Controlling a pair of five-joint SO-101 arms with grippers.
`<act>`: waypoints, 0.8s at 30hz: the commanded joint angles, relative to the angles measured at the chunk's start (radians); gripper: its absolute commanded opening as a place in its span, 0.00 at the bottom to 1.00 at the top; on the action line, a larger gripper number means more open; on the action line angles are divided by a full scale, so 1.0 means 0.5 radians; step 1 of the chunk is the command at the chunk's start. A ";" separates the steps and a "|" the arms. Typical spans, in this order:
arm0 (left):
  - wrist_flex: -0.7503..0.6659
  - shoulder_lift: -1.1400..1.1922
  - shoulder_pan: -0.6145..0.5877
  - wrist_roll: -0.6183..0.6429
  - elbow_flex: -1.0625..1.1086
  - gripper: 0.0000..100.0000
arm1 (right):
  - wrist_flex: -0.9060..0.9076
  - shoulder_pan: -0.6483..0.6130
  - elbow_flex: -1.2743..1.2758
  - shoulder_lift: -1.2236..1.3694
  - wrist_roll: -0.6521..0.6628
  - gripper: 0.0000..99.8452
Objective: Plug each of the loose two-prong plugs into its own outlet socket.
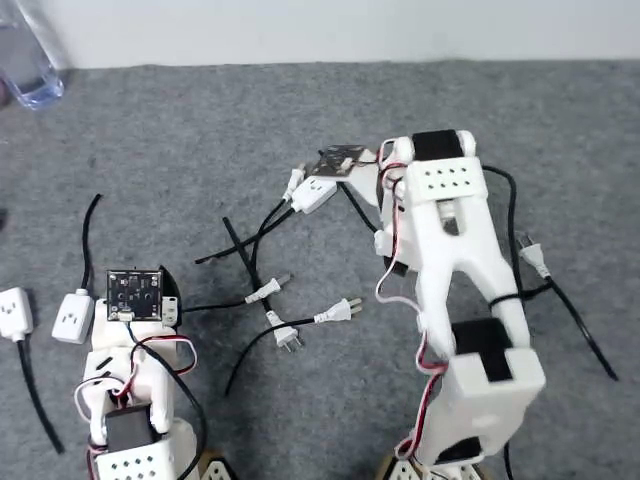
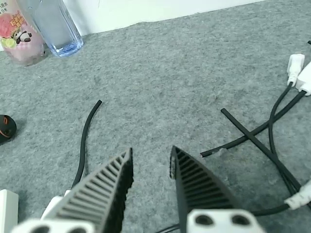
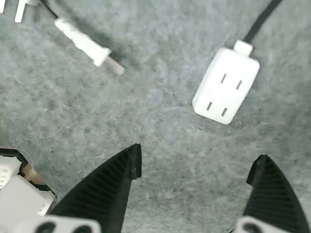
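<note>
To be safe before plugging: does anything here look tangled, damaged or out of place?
Nothing looks damaged. Only the black cables cross one another mid-table, so a plug could drag its neighbour.

The grey, felt-covered table [image 1: 170, 140] carries a white outlet socket [image 1: 14, 312] at its left edge, a second socket [image 1: 72, 316] just beside it, a third socket [image 1: 315, 192] near the middle, loose white plugs [image 1: 338, 312] on tangled black cords [image 1: 240, 252], and a clear container [image 1: 25, 70] in the far corner.

Grey, felt-like carpet covers the worktop [image 1: 180, 130] from edge to edge. A plain white wall [image 1: 300, 30] runs along its far side. At the far left corner a clear bottle [image 2: 53, 24] stands just beside a pink patterned cup [image 2: 19, 36]. The light is soft and even.
</note>
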 commanded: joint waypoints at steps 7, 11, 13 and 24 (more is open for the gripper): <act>-0.003 0.006 0.000 -0.015 -0.011 0.12 | 0.081 -0.026 0.273 -0.944 0.018 0.34; -0.003 0.006 0.000 -0.015 -0.011 0.12 | 0.081 -0.026 0.641 -1.327 0.025 0.34; -0.003 0.006 0.000 -0.015 -0.011 0.12 | 0.081 -0.133 0.933 -1.459 0.098 0.34; -0.003 0.003 -0.012 -0.018 -0.011 0.12 | -0.652 -0.904 1.801 -1.745 0.531 0.34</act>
